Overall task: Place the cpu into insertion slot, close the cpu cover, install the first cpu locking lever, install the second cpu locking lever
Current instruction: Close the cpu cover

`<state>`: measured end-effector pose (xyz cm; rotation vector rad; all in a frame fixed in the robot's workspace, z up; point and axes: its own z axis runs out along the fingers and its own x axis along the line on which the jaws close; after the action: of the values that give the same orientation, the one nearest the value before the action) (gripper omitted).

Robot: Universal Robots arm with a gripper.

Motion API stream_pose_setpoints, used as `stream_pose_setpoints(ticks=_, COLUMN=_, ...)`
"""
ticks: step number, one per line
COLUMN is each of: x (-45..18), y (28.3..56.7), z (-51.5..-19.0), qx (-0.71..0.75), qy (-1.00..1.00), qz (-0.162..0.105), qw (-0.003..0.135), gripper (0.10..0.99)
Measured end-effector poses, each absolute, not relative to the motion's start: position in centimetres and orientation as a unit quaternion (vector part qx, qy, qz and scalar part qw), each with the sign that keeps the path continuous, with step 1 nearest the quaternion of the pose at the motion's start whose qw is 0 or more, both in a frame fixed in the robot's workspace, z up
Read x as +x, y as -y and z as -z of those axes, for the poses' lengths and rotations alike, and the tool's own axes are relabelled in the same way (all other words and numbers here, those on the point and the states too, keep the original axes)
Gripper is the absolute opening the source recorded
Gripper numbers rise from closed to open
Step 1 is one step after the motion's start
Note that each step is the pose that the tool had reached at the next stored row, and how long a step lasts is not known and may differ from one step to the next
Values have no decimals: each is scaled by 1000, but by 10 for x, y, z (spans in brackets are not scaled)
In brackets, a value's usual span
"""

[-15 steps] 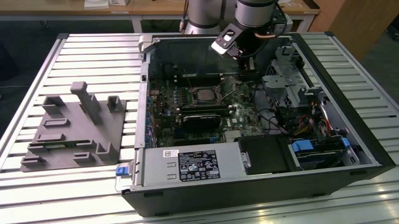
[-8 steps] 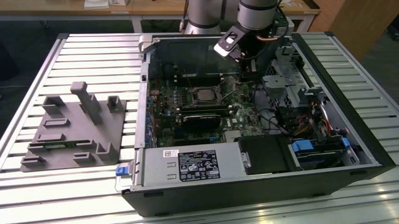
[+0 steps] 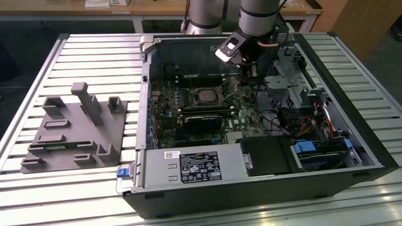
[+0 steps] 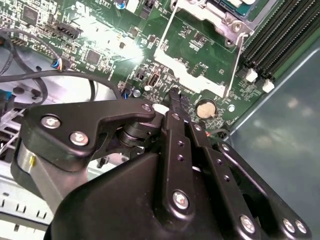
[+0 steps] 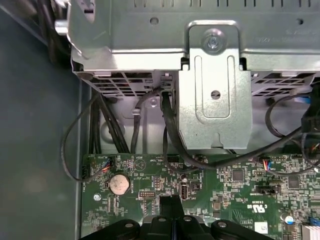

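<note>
Apparently nearing halfway — noting cpu [image 3: 206,96] lying in insertion slot [image 3: 195,92], cpu cover [image 4: 210,15] seemingly down, locking levers [image 4: 234,67] looking unlatched — and gripper [image 4: 175,97] fingers [image 5: 171,205] pressed together, empty.

You see your tool [image 5: 172,207], closed tight, over the green motherboard [image 5: 240,200], near the coin battery [image 5: 119,184] and black cables [image 5: 166,120].

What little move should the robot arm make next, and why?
Probably slide the gripper toward the locking lever: its thin wire looks unlatched beside the cpu cover, while the gripper hovers over the motherboard near the coin battery.
</note>
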<state>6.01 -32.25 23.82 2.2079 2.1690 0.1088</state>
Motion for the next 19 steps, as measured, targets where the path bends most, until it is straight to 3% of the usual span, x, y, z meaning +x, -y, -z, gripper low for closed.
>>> stream_pose_setpoints(ticks=19, x=48, y=323, z=-233, qx=713, qy=-700, qz=-35, qw=22, gripper=106)
